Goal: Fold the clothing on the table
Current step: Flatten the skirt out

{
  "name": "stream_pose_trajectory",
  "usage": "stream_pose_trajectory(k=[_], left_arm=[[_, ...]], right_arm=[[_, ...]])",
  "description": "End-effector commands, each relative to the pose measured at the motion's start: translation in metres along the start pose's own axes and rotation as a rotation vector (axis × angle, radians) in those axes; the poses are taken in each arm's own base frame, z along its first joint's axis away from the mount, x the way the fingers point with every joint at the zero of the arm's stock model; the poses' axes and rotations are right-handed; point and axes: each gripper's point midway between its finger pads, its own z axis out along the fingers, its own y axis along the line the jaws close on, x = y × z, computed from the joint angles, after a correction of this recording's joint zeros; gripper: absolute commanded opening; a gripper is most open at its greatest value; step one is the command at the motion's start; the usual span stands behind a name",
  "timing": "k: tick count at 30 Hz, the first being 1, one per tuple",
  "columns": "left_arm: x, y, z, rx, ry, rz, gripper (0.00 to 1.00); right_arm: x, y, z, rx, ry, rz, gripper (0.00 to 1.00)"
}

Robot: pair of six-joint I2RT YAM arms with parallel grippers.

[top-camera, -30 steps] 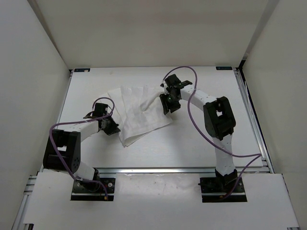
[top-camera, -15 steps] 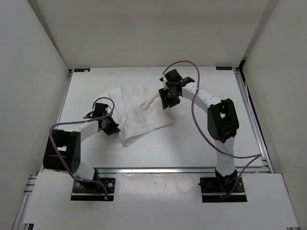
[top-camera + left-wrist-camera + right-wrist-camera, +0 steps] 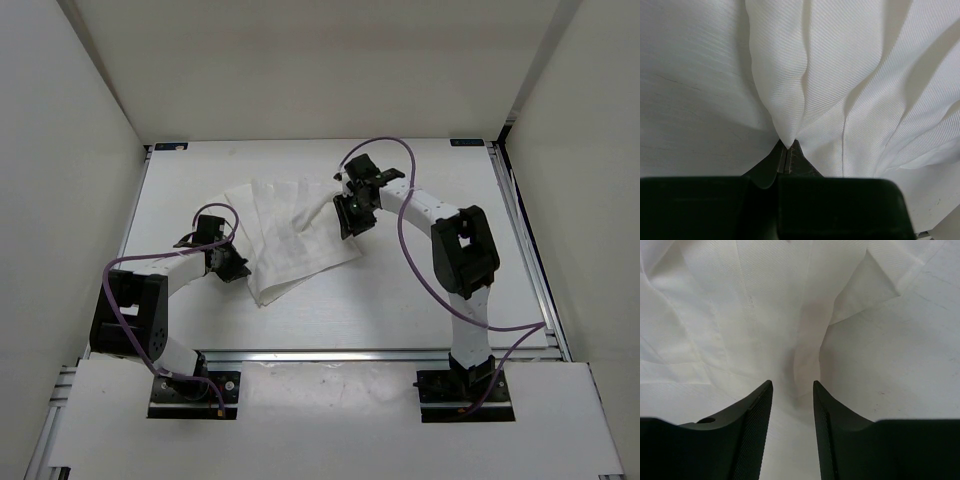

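Grips a pinched peak of the cloth (image 3: 840, 75) in the left fingers (image 3: 790, 161), pressed tight together, with pleats fanning away ahead of them. Straddles a raised ridge of the same cloth with the right fingers (image 3: 765, 400), about half apart, with a gap showing only on the left side of the ridge, so no grip there yet. Lies spread on the desk (image 3: 400, 300) between the two sets of fingers, touching both.

Looks early in the task. Shows skewed, overlapping layers and loose wrinkles from above, with one corner poking out beside the left fingers, and no squared fold anywhere. Leaves, by this reading, nearly all of the work: closing the right fingers on the ridge, lifting both held points, carrying one edge over the other, and flattening.

Cannot tell what kind of garment, since no sleeve, collar or hem stands out. Cannot count the layers under the ridge. Cannot see from above where either pair of fingertips meets the fabric, both being covered by their own bodies. Cannot make out whether the right fingertips touch the desk.
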Motion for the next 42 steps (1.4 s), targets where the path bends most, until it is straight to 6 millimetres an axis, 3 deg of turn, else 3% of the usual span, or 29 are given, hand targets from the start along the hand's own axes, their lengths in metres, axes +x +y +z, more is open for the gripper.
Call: stream_pose_trajectory(k=[1, 9, 13, 16, 18, 19, 20, 21, 22, 23, 24, 25, 28, 30, 33, 38, 42], left_arm=[[0.004, 0.010, -0.005, -0.018, 0.003, -0.001, 0.00], [0.006, 0.011, -0.004, -0.008, 0.006, -0.008, 0.00], [0.007, 0.012, -0.005, -0.007, 0.008, -0.008, 0.00], [0.002, 0.008, -0.007, 0.012, -0.002, -0.003, 0.00], [-0.004, -0.003, -0.010, 0.063, -0.005, 0.024, 0.01], [-0.010, -0.005, -0.011, 0.072, -0.013, 0.018, 0.08], [-0.013, -0.016, -0.012, 0.117, -0.003, 0.027, 0.13], [-0.016, -0.026, -0.016, 0.165, 0.014, 0.026, 0.20], [-0.015, -0.034, -0.018, 0.211, 0.047, 0.020, 0.26], [-0.018, -0.043, -0.020, 0.239, 0.041, 0.032, 0.31], [-0.019, -0.056, -0.025, 0.286, 0.052, 0.039, 0.38], [-0.019, -0.068, -0.032, 0.334, 0.051, 0.055, 0.42], [-0.013, -0.090, -0.045, 0.422, 0.050, 0.057, 0.50], [-0.005, -0.094, -0.051, 0.454, 0.055, 0.052, 0.52], [0.017, -0.095, -0.056, 0.485, 0.094, 0.045, 0.52], [0.073, -0.102, -0.063, 0.585, 0.227, 0.020, 0.53], [0.112, -0.103, -0.055, 0.552, 0.333, 0.024, 0.52]], right_arm=[[0.003, 0.000, 0.009, -0.029, 0.004, 0.014, 0.43], [0.021, 0.000, 0.022, -0.047, 0.061, 0.043, 0.32], [0.017, 0.000, 0.019, -0.035, 0.049, 0.041, 0.00], [-0.001, 0.014, -0.007, -0.097, 0.002, 0.037, 0.00], [-0.017, 0.019, -0.039, -0.171, -0.046, 0.088, 0.00], [-0.019, 0.025, -0.048, -0.239, -0.054, 0.116, 0.00], [-0.024, 0.029, -0.070, -0.319, -0.096, 0.167, 0.00], [-0.019, 0.021, -0.084, -0.355, -0.113, 0.252, 0.00], [-0.030, 0.019, -0.110, -0.445, -0.193, 0.278, 0.00], [-0.023, 0.021, -0.113, -0.531, -0.202, 0.349, 0.00], [-0.010, 0.007, -0.122, -0.557, -0.209, 0.458, 0.00], [-0.017, -0.004, -0.142, -0.606, -0.291, 0.465, 0.00], [0.013, -0.042, -0.134, -0.589, -0.290, 0.619, 0.00], [0.035, -0.055, -0.121, -0.555, -0.248, 0.670, 0.00], [0.052, -0.067, -0.105, -0.520, -0.214, 0.721, 0.00], [0.056, -0.075, -0.095, -0.490, -0.217, 0.763, 0.00], [0.056, -0.082, -0.093, -0.443, -0.215, 0.779, 0.00]])
